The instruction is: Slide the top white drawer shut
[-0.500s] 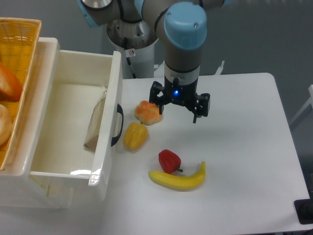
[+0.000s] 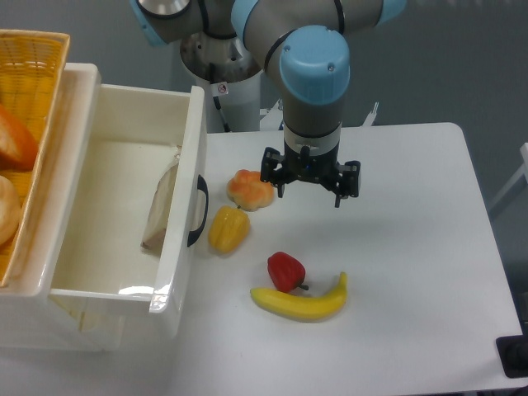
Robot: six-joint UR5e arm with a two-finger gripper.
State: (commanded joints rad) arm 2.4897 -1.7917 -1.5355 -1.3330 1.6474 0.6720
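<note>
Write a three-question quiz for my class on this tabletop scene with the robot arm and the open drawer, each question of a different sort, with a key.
1. True or false: the top white drawer is pulled out, with its inside visible.
2. Which item lies closest to the drawer's black handle? A) banana B) yellow pepper C) red pepper
3. Fill in: the gripper is open and holds ____.

Key: 1 true; 2 B; 3 nothing. The gripper is high above the table, away from the handle.
</note>
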